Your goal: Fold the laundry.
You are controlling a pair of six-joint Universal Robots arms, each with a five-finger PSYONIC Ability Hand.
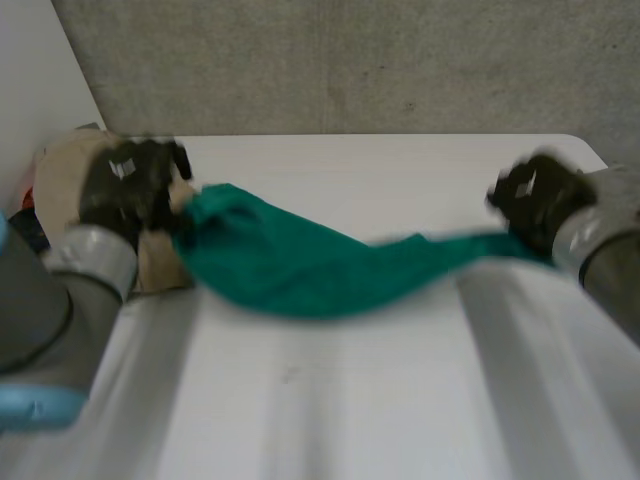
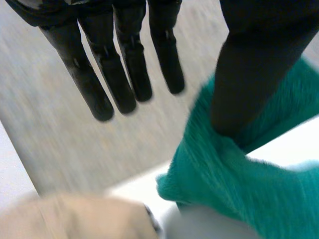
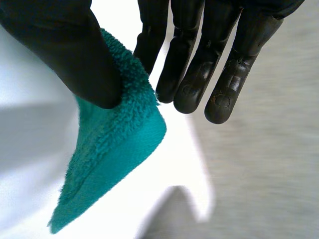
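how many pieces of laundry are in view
2. A green towel hangs stretched between the left hand and the right hand; a beige cloth lies beside the left hand. More may be hidden under it.

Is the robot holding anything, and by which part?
Yes: a green towel, stretched between both hands. The right hand pinches one corner between thumb and finger; the left hand has the opposite end caught by its thumb.

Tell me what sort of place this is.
Probably a robotics lab or test bench: a bare white table before a rough concrete wall, and the left hand and right hand holding a green towel stretched between them.
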